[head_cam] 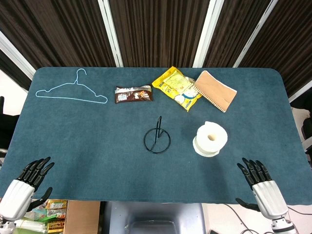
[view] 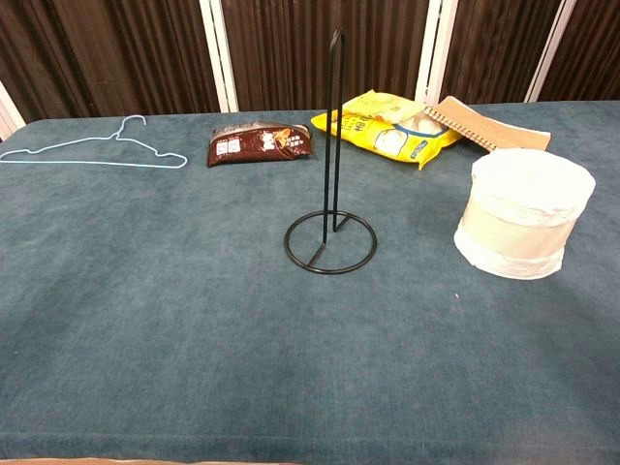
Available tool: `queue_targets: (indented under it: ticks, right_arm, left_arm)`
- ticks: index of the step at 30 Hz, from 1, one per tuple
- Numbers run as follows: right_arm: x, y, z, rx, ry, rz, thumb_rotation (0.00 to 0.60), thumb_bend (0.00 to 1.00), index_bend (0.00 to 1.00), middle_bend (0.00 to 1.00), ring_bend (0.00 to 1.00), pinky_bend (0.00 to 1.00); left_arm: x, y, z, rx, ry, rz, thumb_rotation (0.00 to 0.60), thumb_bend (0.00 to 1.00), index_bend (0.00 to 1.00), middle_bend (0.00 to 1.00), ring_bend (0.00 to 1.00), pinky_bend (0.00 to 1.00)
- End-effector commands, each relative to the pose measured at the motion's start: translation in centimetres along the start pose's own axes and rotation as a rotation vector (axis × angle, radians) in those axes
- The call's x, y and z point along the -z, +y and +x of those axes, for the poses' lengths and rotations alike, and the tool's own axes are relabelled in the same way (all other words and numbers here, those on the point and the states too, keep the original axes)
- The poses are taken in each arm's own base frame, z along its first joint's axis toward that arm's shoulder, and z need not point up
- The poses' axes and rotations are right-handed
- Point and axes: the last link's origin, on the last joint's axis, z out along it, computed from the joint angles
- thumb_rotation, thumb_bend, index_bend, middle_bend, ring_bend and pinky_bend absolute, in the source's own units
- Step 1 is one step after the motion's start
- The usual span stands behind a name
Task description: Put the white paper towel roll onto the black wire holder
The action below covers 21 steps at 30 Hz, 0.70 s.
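The white paper towel roll (head_cam: 210,139) (view: 523,213) stands upright on the teal table, right of centre. The black wire holder (head_cam: 157,137) (view: 330,184), a ring base with a tall upright rod, stands just to its left with nothing on it. My left hand (head_cam: 28,181) hovers at the near left table edge, fingers spread, holding nothing. My right hand (head_cam: 259,183) sits at the near right edge, fingers also apart, below and right of the roll. Neither hand shows in the chest view.
Along the far side lie a light blue wire hanger (head_cam: 73,91) (view: 92,147), a brown snack packet (head_cam: 133,94) (view: 258,143), a yellow snack bag (head_cam: 177,87) (view: 386,128) and a tan spiral notebook (head_cam: 215,90) (view: 487,125). A box of items (head_cam: 51,210) sits below the left table edge.
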Motion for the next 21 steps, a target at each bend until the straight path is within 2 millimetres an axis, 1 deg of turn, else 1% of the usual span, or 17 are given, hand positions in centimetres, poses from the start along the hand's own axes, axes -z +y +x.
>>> queue_targets:
  ticks: [1,4,7,11,13,16,18,21]
  right_arm:
    - [-0.4,0.0,0.1,-0.008,0.024,0.004,0.6,0.21,0.0,0.0,0.0,0.0]
    - [-1.4,0.0,-0.2,-0.016,0.039,0.02,0.6,0.2,0.0,0.0,0.0,0.0]
    - [-3.6,0.0,-0.3,-0.043,0.037,0.041,0.6,0.18,0.0,0.0,0.0,0.0]
    - [-8.6,-0.2,0.4,-0.059,0.04,0.055,0.6,0.17,0.0,0.0,0.0,0.0]
    - [-11.1,-0.3,0.7,-0.065,0.015,0.047,0.6,0.15,0.0,0.0,0.0,0.0]
    - [-14.3,-0.5,0.9,-0.065,-0.023,0.033,0.6,0.14,0.0,0.0,0.0,0.0]
    - [-15.8,-0.8,0.8,-0.064,-0.036,0.034,0.6,0.14,0.0,0.0,0.0,0.0]
    - [-17.7,-1.0,0.1,-0.087,-0.096,0.013,0.6,0.13,0.0,0.0,0.0,0.0]
  left_arm:
    - [0.0,0.0,0.1,0.009,0.012,-0.006,0.6,0.42,0.0,0.0,0.0,0.12]
    - [-0.1,-0.1,0.2,0.022,0.019,-0.006,0.6,0.42,0.0,0.0,0.0,0.11]
    - [-0.2,-0.2,0.2,0.028,0.023,-0.005,0.6,0.42,0.0,0.0,0.0,0.11]
    - [-0.1,-0.3,0.4,0.036,0.028,-0.005,0.6,0.4,0.0,0.0,0.0,0.11]
    - [-0.1,-0.4,0.4,0.037,0.03,-0.004,0.6,0.4,0.0,0.0,0.0,0.11]
    - [0.3,-0.6,0.5,0.03,0.031,0.003,0.6,0.41,0.0,0.0,0.0,0.11]
    - [0.4,-0.7,0.5,0.024,0.028,0.009,0.6,0.4,0.0,0.0,0.0,0.11]
    - [0.6,-0.8,0.7,0.019,0.028,0.023,0.6,0.41,0.0,0.0,0.0,0.11]
